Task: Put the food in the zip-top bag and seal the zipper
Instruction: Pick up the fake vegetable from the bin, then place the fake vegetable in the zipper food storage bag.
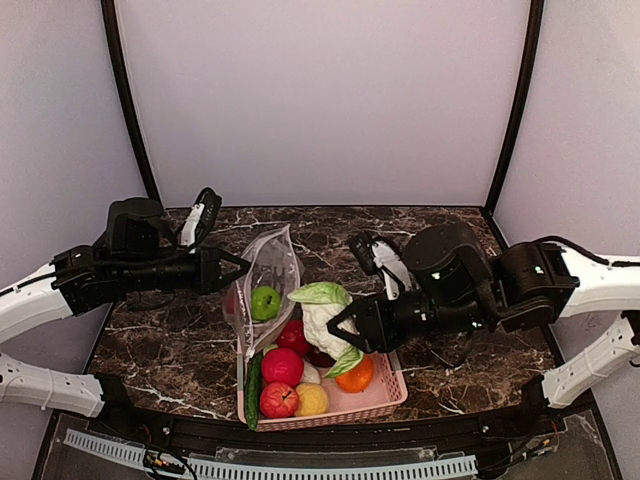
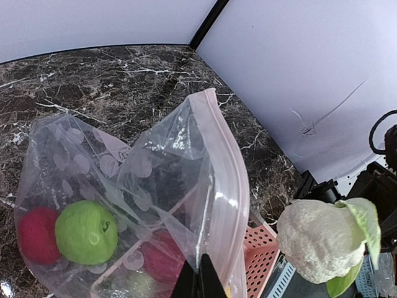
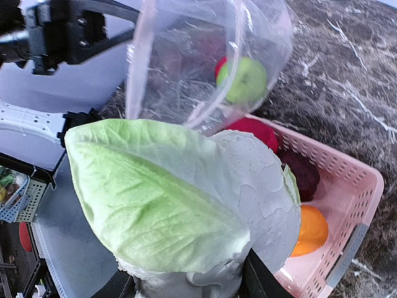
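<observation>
The clear zip-top bag (image 1: pixel 268 268) is held up with its mouth open toward the right. My left gripper (image 1: pixel 240 268) is shut on its pinkish zipper edge (image 2: pixel 218 186), fingertips pinched on the plastic (image 2: pixel 198 279). A green ball (image 2: pixel 85 231) and a red ball (image 2: pixel 37 234) sit inside the bag. My right gripper (image 1: pixel 338 330) is shut on the pale leafy cauliflower (image 1: pixel 324 318) and holds it above the pink basket (image 1: pixel 385 395), just right of the bag's mouth. The cauliflower fills the right wrist view (image 3: pixel 186 205) and hides those fingertips.
The pink slatted basket holds red balls (image 1: pixel 282 366), a yellow ball (image 1: pixel 312 400), an orange ball (image 1: pixel 357 374) and a green cucumber (image 1: pixel 253 388). It stands near the table's front edge. Black posts and pale walls enclose the marble table (image 1: pixel 170 350).
</observation>
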`<state>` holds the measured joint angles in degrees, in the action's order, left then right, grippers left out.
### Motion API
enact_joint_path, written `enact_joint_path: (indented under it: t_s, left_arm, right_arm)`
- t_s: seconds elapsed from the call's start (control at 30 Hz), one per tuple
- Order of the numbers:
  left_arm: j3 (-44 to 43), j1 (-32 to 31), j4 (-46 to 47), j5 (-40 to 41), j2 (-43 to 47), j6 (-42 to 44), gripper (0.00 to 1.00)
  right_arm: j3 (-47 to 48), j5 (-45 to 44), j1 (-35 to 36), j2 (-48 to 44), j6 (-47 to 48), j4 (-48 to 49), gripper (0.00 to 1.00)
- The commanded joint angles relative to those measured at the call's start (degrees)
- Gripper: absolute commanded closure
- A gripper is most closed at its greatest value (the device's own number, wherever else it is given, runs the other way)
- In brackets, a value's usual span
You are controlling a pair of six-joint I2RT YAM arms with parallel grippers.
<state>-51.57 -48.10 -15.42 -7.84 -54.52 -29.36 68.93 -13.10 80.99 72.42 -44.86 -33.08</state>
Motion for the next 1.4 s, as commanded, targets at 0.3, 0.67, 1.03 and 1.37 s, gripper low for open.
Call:
enact_joint_path:
  t_s: [0.3,0.67,1.03,1.37]
  left_arm:
    - [-0.4,0.4,0.3,-1.5,0.1,-0.2,0.99]
    - [-0.5,0.4,0.3,-1.5,0.3,-0.4,0.99]
    - [-0.6,0.4,0.5,-1.6,0.2,-0.4,0.99]
    - [-0.9,0.4,0.3,-1.4,0.5,-0.3,0.99]
  right_arm:
    - [8.8,4.2,-5.7,4.5,9.3,21.2,0.85]
    - [8.8,3.0,-7.2,10.1,6.3,26.9,0.86]
    - [6.6,5.3,-7.8,11.8,4.4,33.5,0.86]
    - [1.6,3.5,-8.3,14.1,-0.9,35.1,0.88]
